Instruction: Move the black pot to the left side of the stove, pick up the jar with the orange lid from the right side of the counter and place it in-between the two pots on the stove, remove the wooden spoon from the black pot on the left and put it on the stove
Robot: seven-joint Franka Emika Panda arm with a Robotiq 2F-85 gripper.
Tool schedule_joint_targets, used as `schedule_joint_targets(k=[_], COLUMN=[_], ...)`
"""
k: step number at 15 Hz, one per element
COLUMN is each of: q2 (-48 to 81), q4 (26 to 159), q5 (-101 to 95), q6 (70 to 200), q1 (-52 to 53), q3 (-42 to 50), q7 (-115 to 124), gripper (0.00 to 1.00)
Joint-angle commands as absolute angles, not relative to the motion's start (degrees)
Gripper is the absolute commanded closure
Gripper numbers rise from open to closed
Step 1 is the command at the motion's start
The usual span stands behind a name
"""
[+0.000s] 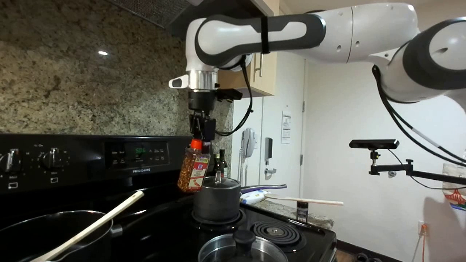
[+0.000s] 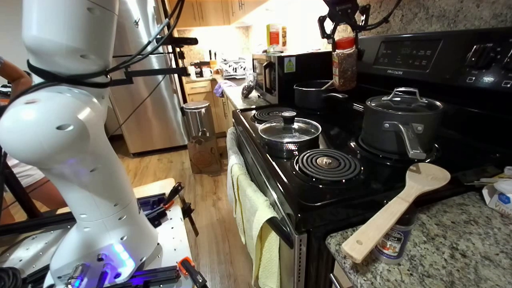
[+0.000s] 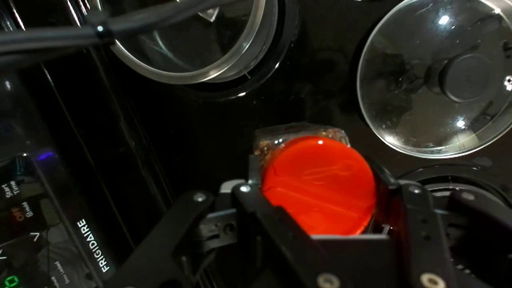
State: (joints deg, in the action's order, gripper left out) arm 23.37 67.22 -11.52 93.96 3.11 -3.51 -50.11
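My gripper [image 1: 202, 134] is shut on the jar with the orange lid [image 1: 193, 171] by its lid. The jar hangs slightly tilted above the stove [image 2: 316, 196], and also shows in an exterior view [image 2: 345, 70]. In the wrist view its red-orange lid [image 3: 320, 188] sits between the fingers. The wide black pot [image 1: 103, 236] stands at the stove's left; it also shows in an exterior view [image 2: 310, 97]. A pale wooden spoon [image 1: 94, 226] leans out of it. The grey lidded pot [image 1: 217, 201] stands close beside the jar, on the other side from the black pot, and shows in both exterior views [image 2: 400, 132].
A glass-lidded pan [image 2: 288, 146] stands at the stove's front, beside a bare coil burner [image 2: 328, 165]. Another wooden spoon [image 2: 400, 200] lies across a spice bottle [image 2: 394, 244] on the granite counter [image 2: 452, 248]. The knob panel [image 1: 82, 163] rises behind; a range hood [image 1: 160, 12] hangs above.
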Motion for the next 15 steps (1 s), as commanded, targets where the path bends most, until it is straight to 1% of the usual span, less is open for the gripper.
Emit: schedule_joint_targets(k=[1,5,11,15], q2=[21.1,19.7,17.9,14.8], q4=[72.4,79.3,89.8,96.6], q5=[-11.4,-9.5,-2.1,-4.0], q6=[93.9,97.1,110.5,113.7], q1=[3.1,2.3,-0.1,-0.7], q3=[-3.7,-3.7,-4.5,-3.3], q7=[-50.6,-49.3,-46.6,-47.1], gripper=[0.63,0.63,0.63,0.63])
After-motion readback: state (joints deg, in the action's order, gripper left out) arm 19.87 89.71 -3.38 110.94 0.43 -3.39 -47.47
